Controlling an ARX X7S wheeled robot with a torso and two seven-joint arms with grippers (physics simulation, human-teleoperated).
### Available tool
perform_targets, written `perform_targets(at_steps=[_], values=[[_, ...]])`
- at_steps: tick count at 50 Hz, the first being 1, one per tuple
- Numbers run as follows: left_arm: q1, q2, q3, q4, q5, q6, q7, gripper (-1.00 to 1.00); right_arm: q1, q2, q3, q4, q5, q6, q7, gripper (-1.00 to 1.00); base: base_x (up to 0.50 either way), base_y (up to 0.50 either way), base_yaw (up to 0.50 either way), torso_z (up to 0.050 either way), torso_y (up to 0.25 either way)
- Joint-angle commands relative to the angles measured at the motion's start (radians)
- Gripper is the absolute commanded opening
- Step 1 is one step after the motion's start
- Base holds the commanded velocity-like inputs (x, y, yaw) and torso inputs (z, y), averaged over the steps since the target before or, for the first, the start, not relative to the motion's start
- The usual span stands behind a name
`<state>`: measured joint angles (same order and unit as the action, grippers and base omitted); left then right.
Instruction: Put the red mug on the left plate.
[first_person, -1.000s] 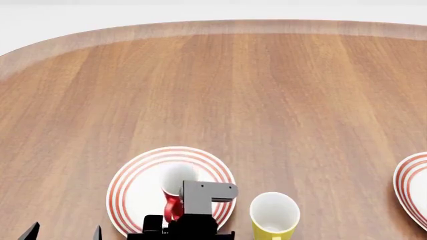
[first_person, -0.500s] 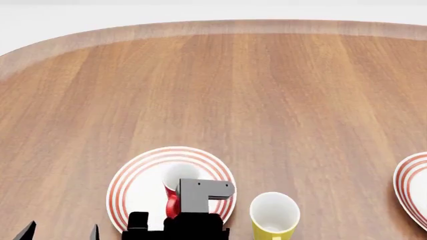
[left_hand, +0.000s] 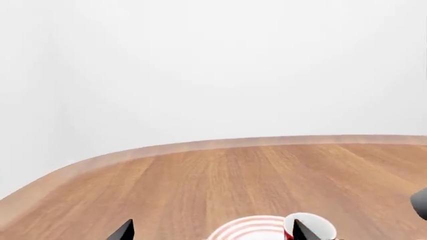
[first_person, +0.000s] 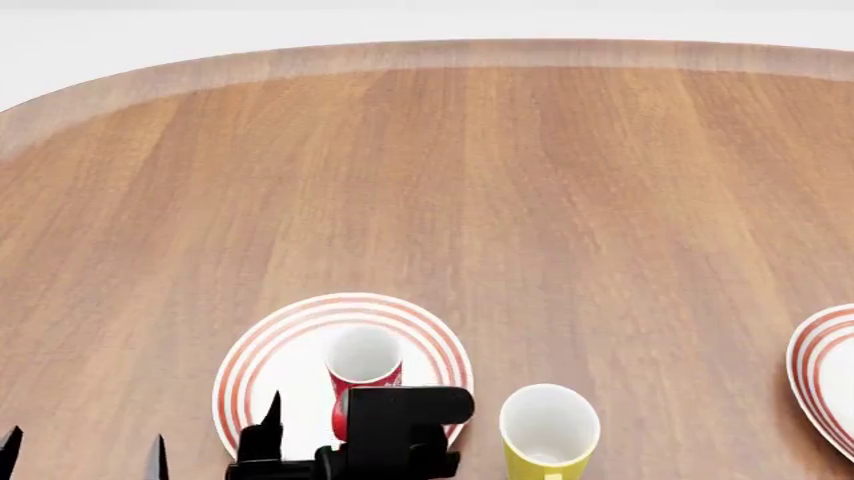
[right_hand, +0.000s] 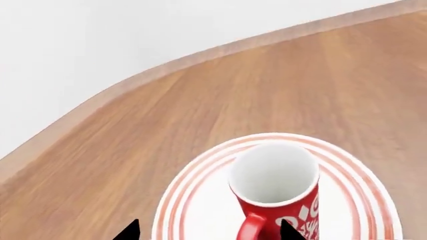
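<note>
Two sets of fingers sit nearest, both spread apart and holding nothing: the right gripper (right_hand: 208, 231) just short of the red mug (first_person: 362, 368), the left gripper (left_hand: 212, 231) off to its side. That mug stands upright on the left plate (first_person: 267, 362), so placement looks done and only backing away remains. White lettering on the mug is unreadable. Beyond lies bare counter (first_person: 534, 180).

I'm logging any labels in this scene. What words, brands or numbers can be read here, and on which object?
None can be read.
The red mug on the left plate carries white markings, cut off at the picture's edge and illegible.
The yellow mug and the other plate show no text.
</note>
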<state>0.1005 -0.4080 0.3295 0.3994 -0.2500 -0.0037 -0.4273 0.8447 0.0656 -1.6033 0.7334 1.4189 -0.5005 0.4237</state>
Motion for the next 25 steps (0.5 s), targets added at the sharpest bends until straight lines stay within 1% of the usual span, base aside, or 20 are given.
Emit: perform_targets(at_steps=[1, 2, 14, 21, 25], values=[[0.047, -0.033, -0.006, 0.135, 0.033, -0.025, -0.041, 1.00, -0.037, 0.125, -0.045, -0.269, -0.182, -0.156, 0.215, 1.00, 0.00, 0.00, 0.00, 0.000, 0.000], [0.051, -0.035, -0.008, 0.146, 0.034, -0.027, -0.044, 1.00, -0.037, 0.135, -0.051, -0.287, -0.220, -0.171, 0.262, 1.00, 0.00, 0.00, 0.00, 0.000, 0.000], [0.077, -0.054, -0.006, 0.220, 0.061, -0.036, -0.062, 1.00, -0.037, 0.221, -0.078, -0.469, -0.354, -0.202, 0.393, 1.00, 0.00, 0.00, 0.00, 0.000, 0.000], [0.097, -0.066, -0.003, 0.273, 0.083, -0.047, -0.076, 1.00, -0.040, 0.283, -0.097, -0.607, -0.484, -0.214, 0.498, 1.00, 0.00, 0.00, 0.00, 0.000, 0.000], [0.108, -0.073, -0.003, 0.299, 0.093, -0.051, -0.082, 1.00, -0.043, 0.300, -0.101, -0.647, -0.526, -0.214, 0.528, 1.00, 0.00, 0.00, 0.00, 0.000, 0.000]])
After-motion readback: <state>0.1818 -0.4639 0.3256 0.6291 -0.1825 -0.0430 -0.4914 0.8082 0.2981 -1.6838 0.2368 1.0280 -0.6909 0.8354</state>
